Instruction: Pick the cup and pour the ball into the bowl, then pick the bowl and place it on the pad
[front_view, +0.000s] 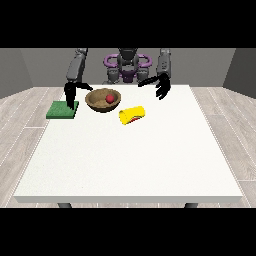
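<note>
The hand at the view's right (162, 88) hangs open above the far table edge. The hand at the view's left (70, 95) hovers over the flat green square pad (61, 110); its fingers cannot be told. The small red ball (109, 98) sits in the round brown wooden bowl (97, 102), right of the pad. The yellow cup (131, 115) lies tipped on the large white table (130, 160), just right of and nearer than the bowl.

Most of the large white desk (130, 165) lies bare on the side nearest the camera, with open room across its whole width. At the far edge three things crowd together: a flat green square pad (62, 110) at the view's left, a round brown wooden bowl (95, 101) holding a small red ball (109, 98) just beside it, and a yellow cup (132, 115) lying on its side near the bowl. The black hand at the view's left (70, 93) hangs over the pad, narrowing the gap to the bowl, while the hand at the view's right (162, 86) hovers with open desk below it.
</note>
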